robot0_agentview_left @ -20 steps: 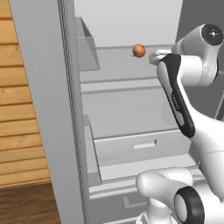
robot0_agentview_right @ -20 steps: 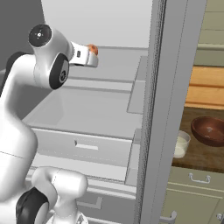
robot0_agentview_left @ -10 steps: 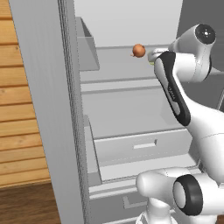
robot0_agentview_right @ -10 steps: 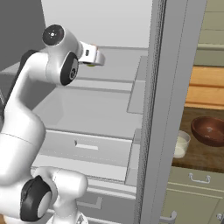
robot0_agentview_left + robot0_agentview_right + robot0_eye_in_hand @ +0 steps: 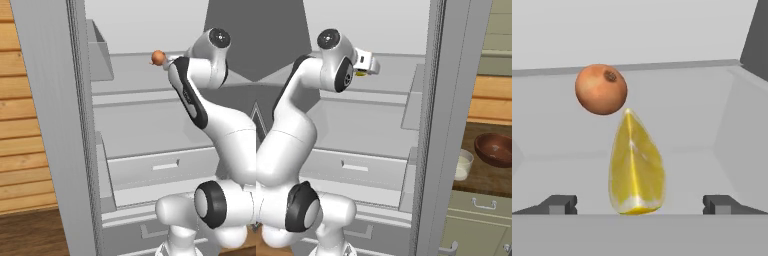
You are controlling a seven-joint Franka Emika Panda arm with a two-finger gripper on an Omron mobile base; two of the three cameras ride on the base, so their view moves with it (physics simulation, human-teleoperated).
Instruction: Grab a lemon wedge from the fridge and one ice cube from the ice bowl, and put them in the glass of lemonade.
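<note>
Hand view, glossy translucent lemon wedge [image 5: 636, 167], smooth round orange fruit [image 5: 601, 89]

1. Fridge [image 5: 50, 125] door open, grey edge at left.
2. Arm [image 5: 192, 100] reaches to upper shelf [image 5: 130, 70].
3. Small orange-brown round fruit [image 5: 158, 57] on shelf, just beside arm's wrist.
4. Drawer [image 5: 160, 167] below, closed.

The white arm rises from the base, bends at its dark elbow joint and reaches forward and up, with the wrist at the top and the hand pointing away toward the far side. The pincer [image 5: 640, 202] stands wide open, its two dark fingertips [image 5: 559, 204] well apart at either side, level with each other, gripping nothing.
</note>
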